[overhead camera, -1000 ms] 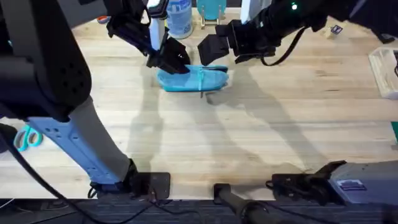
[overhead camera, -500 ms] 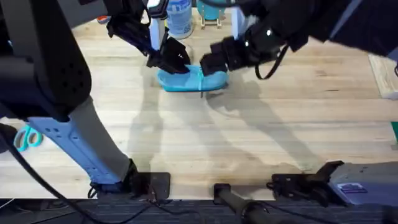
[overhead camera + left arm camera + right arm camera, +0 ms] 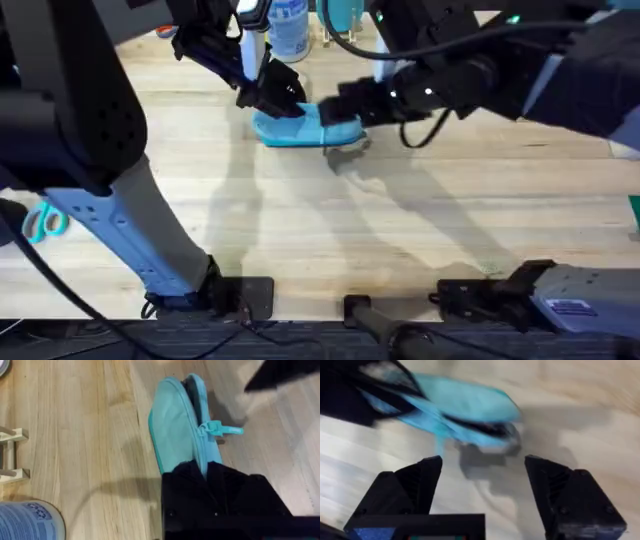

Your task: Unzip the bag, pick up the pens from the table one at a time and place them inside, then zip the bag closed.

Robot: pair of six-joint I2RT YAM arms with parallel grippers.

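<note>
Wooden table [image 3: 420, 230]: left gripper [image 3: 206, 467] pinching bag [image 3: 175, 425]

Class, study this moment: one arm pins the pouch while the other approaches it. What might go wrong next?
1. The left gripper holds just one end of the bag, so a pull might drag it.
2. The right gripper, jaws open, might miss the small zipper pull.
</note>
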